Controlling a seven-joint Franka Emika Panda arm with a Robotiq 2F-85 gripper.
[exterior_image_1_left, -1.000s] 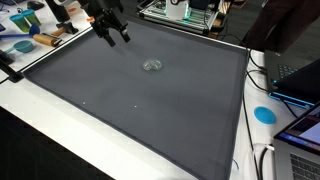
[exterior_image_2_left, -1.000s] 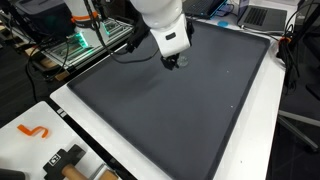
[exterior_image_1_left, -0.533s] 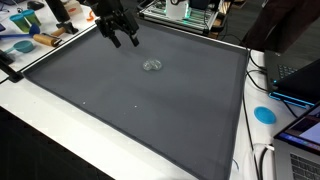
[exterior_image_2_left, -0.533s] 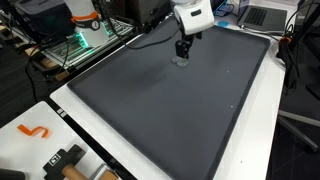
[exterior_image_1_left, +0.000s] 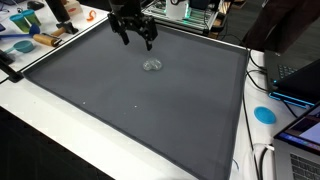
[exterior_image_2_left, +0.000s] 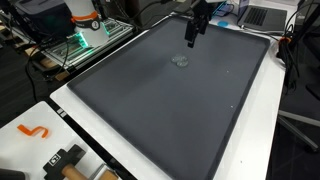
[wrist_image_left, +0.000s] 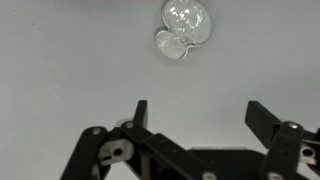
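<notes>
One arm, one claw: the black two-fingered claw (exterior_image_1_left: 137, 42) hangs in the air over the far part of the dark grey fabric mat (exterior_image_1_left: 130, 115) and touches nothing.
Claw state: the fingers are spread wide apart. In the wrist view only bare mat shows in the gap.
Nearest thing: a small clear glassy two-lobed piece (exterior_image_1_left: 152, 65) lies alone on the mat, toward its far middle and away from every edge.
Direction from claw: in the wrist view the piece (wrist_image_left: 183, 28) lies ahead of the fingertips, beyond the gap and only a shade off its midline. In an exterior view the piece (exterior_image_2_left: 181, 61) shows below the claw (exterior_image_2_left: 190, 38) and nearer the camera.
Height: the claw is well clear of the mat, and claw and piece are apart.
Long axis: the bigger round lobe is farther from the claw and the smaller lobe nearer. The axis runs nearly straight away from the claw, slightly slanted, roughly crosswise to the line joining the two fingers.
</notes>
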